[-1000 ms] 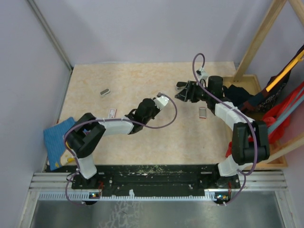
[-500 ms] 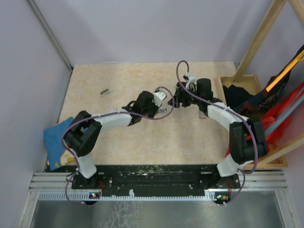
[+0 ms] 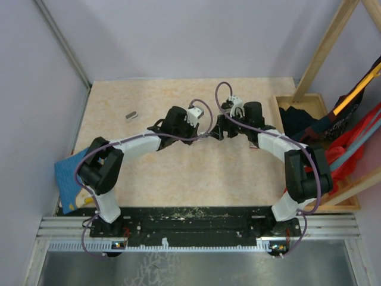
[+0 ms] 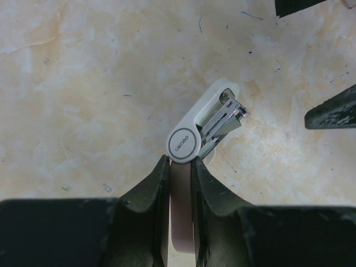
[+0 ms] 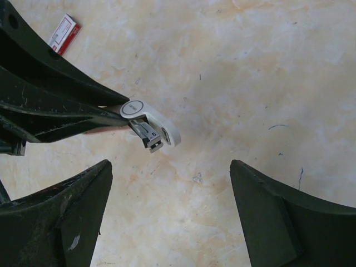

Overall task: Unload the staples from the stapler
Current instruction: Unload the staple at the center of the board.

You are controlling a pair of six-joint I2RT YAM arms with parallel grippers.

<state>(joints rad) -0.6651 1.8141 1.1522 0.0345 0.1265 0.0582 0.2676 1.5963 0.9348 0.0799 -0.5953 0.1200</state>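
Observation:
The stapler is small, with a white top arm swung open and a silvery metal magazine sticking out beneath it. My left gripper is shut on its pinkish rear body and holds it a little above the table. The right wrist view shows the stapler at upper left, poking out from the left gripper's fingers. My right gripper is wide open, facing the stapler's front end without touching it. In the top view the two grippers meet mid-table, left and right. No staples show.
A white-and-red tag lies on the table beyond the left gripper. A small silvery clip sits at the far left. A blue cloth hangs at the left edge. A wooden frame and a bin of fabric stand on the right.
The right arm has moved inward to meet the left at the middle of the table, the left one carrying the stapler. The right gripper's jaws have spread wider.

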